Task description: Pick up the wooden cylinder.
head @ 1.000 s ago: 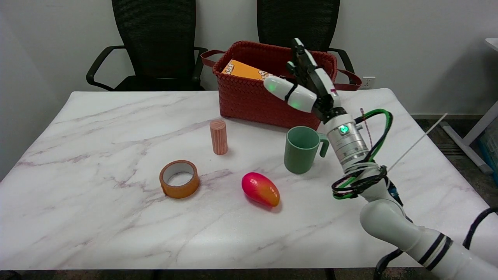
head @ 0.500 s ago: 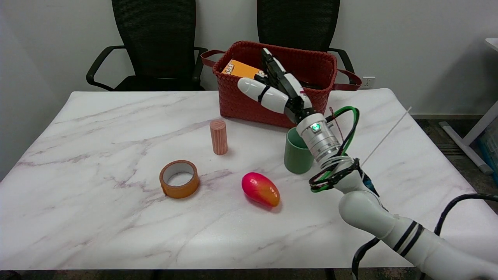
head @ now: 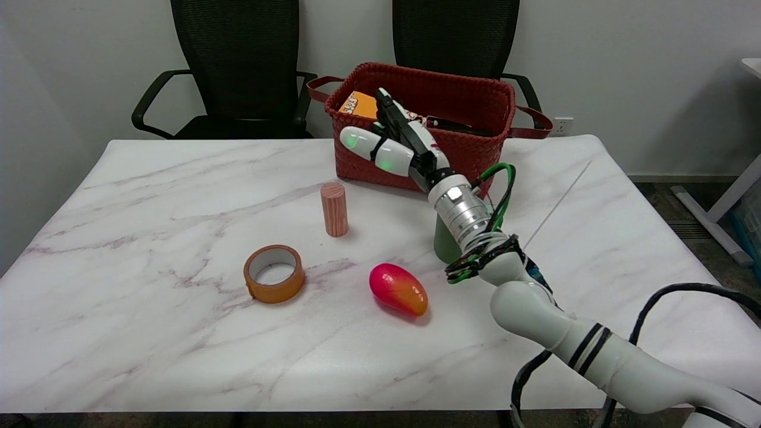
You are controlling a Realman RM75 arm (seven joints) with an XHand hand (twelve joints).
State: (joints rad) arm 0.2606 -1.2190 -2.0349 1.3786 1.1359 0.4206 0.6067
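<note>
Head view: one wooden cylinder (head: 334, 209) stands upright at mid-frame on the marble table (head: 148, 190), below and left of the right hand (head: 395, 142) and apart from it. Also on the table: one tape roll (head: 274, 273), one mango (head: 398, 289), one green mug (head: 446, 244) (largely hidden by the arm) and one red basket (head: 469, 95). The hand hangs in front of the basket, fingers spread, holding nothing.

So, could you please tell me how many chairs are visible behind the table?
2. One black chair stands behind the table's far left side; the other black chair stands behind the red basket. Nothing suggests a hidden third.
</note>
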